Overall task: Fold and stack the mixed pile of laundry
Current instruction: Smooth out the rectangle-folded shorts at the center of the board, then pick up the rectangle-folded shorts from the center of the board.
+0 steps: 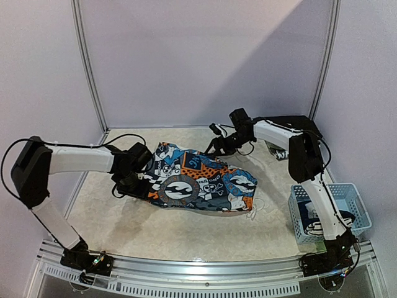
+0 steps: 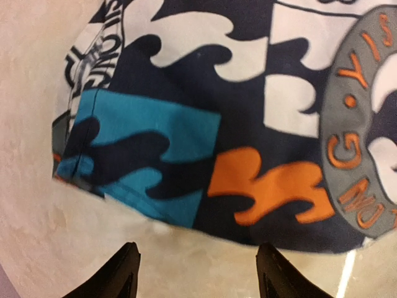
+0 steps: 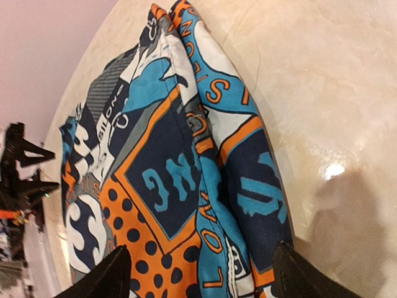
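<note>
Left pincer (image 1: 124, 181), centre-left: fingers wide, empty, just off the cartoon-print garment (image 1: 201, 180), which lies mid-frame on the surface (image 1: 186, 239). Right pincer (image 1: 218, 146) is wide too, at the garment's upper edge. We judge folding well under way, a stack at the back right. Basket (image 1: 332, 214), lower right, holds printed pieces.
</note>
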Robot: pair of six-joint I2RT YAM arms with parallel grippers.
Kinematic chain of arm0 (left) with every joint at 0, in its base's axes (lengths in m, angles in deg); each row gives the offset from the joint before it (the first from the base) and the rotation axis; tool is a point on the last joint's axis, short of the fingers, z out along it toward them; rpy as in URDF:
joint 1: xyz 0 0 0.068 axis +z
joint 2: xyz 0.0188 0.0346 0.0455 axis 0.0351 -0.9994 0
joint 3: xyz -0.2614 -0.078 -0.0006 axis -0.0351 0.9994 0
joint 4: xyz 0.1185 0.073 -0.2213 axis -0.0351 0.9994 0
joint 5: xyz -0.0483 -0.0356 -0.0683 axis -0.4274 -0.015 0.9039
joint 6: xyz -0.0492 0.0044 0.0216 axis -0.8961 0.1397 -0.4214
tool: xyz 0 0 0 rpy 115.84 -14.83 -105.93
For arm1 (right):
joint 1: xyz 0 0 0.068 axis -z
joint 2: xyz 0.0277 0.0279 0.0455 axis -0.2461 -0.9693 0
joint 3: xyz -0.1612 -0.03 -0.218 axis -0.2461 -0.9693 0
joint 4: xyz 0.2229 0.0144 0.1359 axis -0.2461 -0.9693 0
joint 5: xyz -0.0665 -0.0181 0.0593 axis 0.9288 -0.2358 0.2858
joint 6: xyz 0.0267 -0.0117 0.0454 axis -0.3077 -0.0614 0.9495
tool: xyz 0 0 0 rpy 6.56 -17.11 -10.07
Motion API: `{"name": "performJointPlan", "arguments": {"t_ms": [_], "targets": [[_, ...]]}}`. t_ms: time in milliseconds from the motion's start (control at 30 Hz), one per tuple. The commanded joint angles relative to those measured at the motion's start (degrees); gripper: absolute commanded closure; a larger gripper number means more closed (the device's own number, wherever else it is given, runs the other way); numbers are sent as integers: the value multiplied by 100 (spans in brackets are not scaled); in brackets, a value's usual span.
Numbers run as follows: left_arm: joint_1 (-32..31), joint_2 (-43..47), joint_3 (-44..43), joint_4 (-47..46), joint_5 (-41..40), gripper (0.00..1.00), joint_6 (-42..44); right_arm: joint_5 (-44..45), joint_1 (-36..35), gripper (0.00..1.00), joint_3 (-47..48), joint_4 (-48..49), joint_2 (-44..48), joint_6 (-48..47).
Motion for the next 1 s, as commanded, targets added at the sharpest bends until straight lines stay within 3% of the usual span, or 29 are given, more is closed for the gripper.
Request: {"name": "performJointPlan", "arguments": {"t_ms": [0,33,167,300,433,500,633,767,967], "targets": [[-429,1051,196,662,-139,34,-833,979,115,11,-304,-552,892,-996],[-539,1277,191,802,-249,34,-913,1064,234,3,-813,-317,1234,-1010],[-770,1987,-74,1004,-857,34,-606,1001,757,1,-3476,1151,3183,-111],[-1243,2021,-504,-9,-639,33,104,379,866,1,-5171,1239,4519,383],[-1816,1282,-1068,-1141,-301,33,487,-6,962,3,-6881,1926,5450,902],[-1949,661,-1532,-1435,72,35,571,-60,979,10,-7346,1952,5807,1269],[-2191,-531,-2390,-2024,725,42,569,-340,972,15,-7936,2325,5996,1936],[-2216,-1584,-3164,-2114,1129,51,162,1,774,14,-8211,2474,5942,2403],[-2109,-2528,-3355,-2495,1933,59,-516,511,473,6,-8087,2253,5614,2814]]}}
